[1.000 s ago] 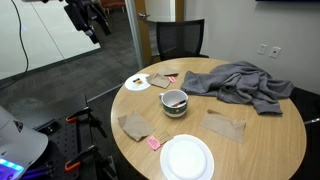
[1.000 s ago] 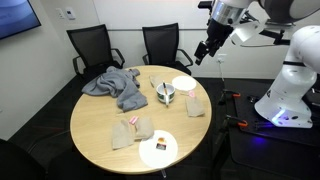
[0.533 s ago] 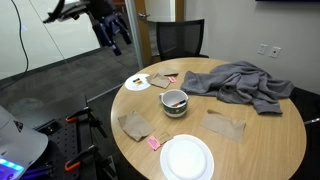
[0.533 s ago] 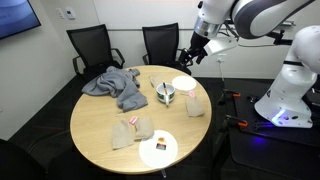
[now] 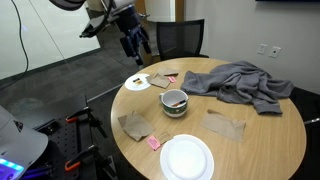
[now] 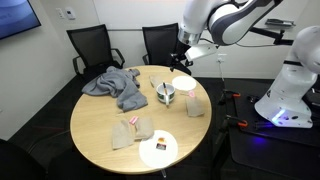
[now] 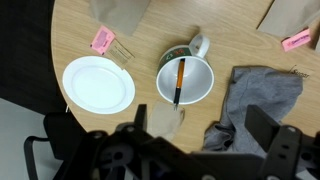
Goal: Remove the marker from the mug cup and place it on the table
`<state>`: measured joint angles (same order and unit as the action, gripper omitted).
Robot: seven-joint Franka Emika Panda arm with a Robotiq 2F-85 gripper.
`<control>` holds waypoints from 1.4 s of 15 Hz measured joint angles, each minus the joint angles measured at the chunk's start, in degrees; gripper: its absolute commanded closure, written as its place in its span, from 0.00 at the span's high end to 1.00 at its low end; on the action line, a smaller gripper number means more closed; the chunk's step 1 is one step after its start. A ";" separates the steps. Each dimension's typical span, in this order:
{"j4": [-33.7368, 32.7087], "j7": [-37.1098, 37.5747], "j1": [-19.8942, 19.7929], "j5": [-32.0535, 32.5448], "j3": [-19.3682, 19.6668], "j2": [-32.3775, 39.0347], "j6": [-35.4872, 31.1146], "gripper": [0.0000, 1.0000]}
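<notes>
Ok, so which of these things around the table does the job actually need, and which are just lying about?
Needed for the job: marker, mug, table, gripper.

Just lying about: grey cloth, white plates, brown napkins, pink scraps.

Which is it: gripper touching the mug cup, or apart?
Apart. In both exterior views the gripper hangs well above the table, a clear gap from the mug cup.
</notes>
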<state>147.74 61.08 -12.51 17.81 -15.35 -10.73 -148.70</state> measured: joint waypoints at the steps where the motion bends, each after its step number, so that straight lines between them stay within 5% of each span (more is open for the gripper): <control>1: -1.03 0.16 0.12 1.34 1.01 2.17 -0.95 1.00; 6: -5.62 0.75 2.96 4.87 7.18 12.54 -6.00 1.00; 14: -12.52 2.93 13.52 4.81 17.42 24.87 -7.70 1.00; 21: -14.66 3.29 16.87 1.62 22.04 30.78 -10.12 1.00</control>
<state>133.08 64.37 4.36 19.43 6.69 20.05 -158.83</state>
